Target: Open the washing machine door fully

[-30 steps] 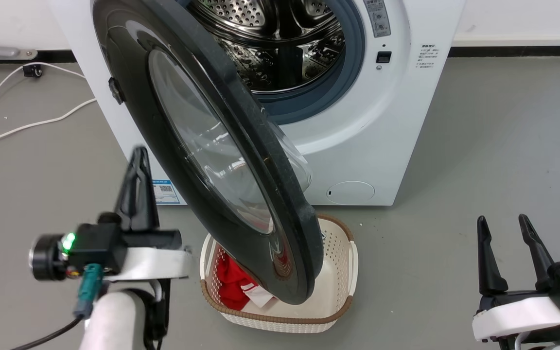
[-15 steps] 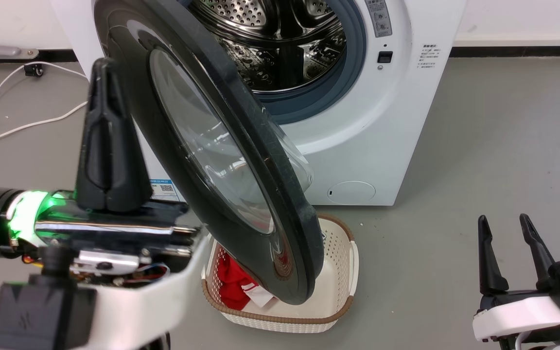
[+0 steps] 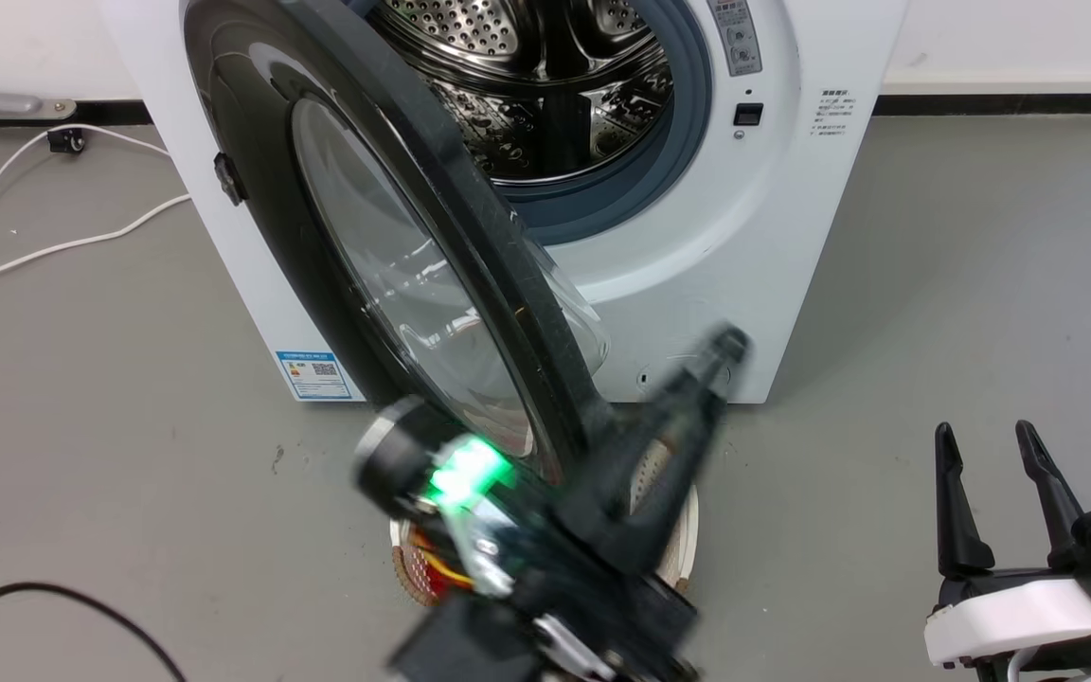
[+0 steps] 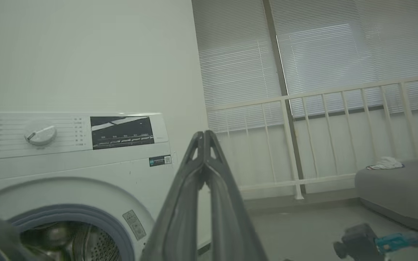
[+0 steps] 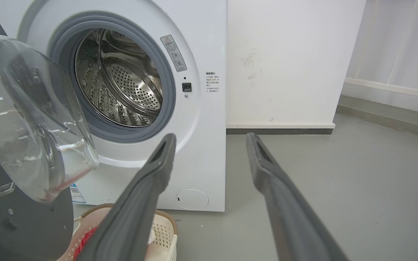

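My left end effector [image 3: 721, 352] shows blurred at the lower centre of the head view. Its two fingers are pressed together with nothing between them, and they point toward the upper right. It overlaps the bottom rim of the washing machine door [image 3: 384, 256], and I cannot tell whether they touch. The right end effector [image 3: 983, 436] rests at the lower right, well apart from the machine, with its fingers spread and empty. The door stands partly swung out, running from the upper left down to the centre, edge toward me. The steel drum mouth [image 3: 545, 85] is exposed behind it. A basket [image 3: 683, 530] sits on the floor directly under the door's lower edge, mostly hidden by my left arm. A white cable [image 3: 34, 251] trails across the floor at the far left.
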Controlling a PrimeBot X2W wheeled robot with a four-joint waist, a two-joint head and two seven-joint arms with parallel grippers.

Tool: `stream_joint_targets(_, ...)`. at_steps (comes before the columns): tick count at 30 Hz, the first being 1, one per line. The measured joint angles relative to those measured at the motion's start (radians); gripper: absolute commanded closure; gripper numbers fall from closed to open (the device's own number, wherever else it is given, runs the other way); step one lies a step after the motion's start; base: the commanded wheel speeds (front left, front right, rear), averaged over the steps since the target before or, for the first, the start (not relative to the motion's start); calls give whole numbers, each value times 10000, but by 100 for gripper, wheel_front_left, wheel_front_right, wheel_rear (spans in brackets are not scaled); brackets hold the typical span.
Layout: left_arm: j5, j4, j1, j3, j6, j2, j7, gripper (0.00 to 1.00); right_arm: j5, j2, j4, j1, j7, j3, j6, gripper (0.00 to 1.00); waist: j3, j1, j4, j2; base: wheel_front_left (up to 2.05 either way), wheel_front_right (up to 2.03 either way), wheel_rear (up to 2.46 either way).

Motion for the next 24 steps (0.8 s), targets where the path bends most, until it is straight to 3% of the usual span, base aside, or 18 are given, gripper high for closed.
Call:
stream_joint_targets(7, -792, 1649, 1011, -1419, -280, 157, 1680, 100, 67, 0, -13, 26, 42, 71, 0, 0, 82, 0, 29, 0, 0, 0, 0)
stream_joint_targets(17, -830, 2809, 1084, -838, 372, 347, 2136, 100, 163, 2, 69, -5, 48, 146, 0, 0, 206, 0, 36, 0, 0, 0, 0)
stream_joint_targets(24, -917, 3488, 595, -520, 546, 297, 1893, 100, 238, 2, 194, -129, 35, 182, 0, 0, 297, 0, -88, 0, 0, 0, 0)
